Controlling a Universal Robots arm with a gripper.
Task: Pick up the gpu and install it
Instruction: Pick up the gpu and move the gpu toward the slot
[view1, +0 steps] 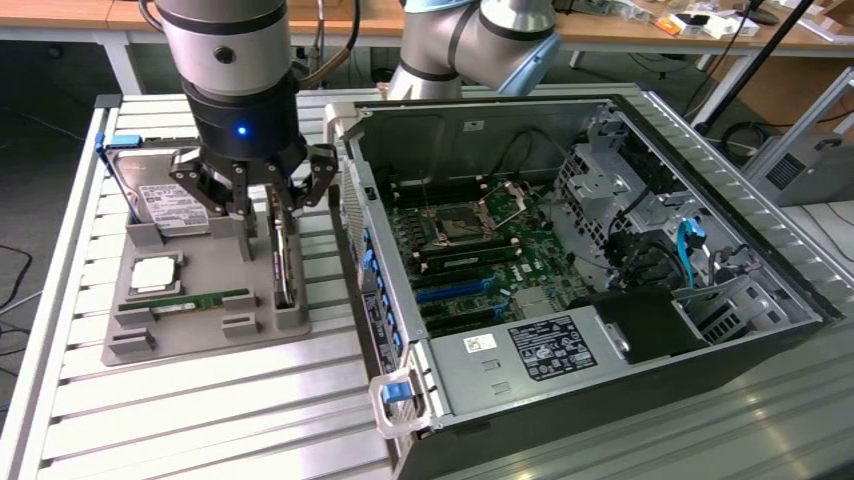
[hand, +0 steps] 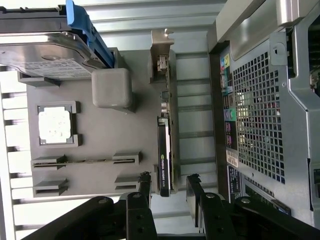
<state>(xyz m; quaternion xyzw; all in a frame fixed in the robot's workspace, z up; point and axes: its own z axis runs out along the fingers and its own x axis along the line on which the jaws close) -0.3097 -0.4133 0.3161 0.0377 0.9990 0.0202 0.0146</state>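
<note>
Slatted table (view1: 200, 420) bearing one grey tray (view1: 187, 337) and one open computer case (view1: 467, 125). One gpu (view1: 282, 270) (hand: 165, 150) stands on edge in the tray, along the side nearest the case. Beyond it on the tray are one RAM stick (view1: 187, 300), one CPU (view1: 154, 272) and one hard drive (view1: 167, 200). One arm points straight down over the tray. Its gripper (view1: 274, 208) (hand: 168, 180) has the fingers spread wide to either side of the gpu's end, with a gap on each side, grasping nothing.
</note>
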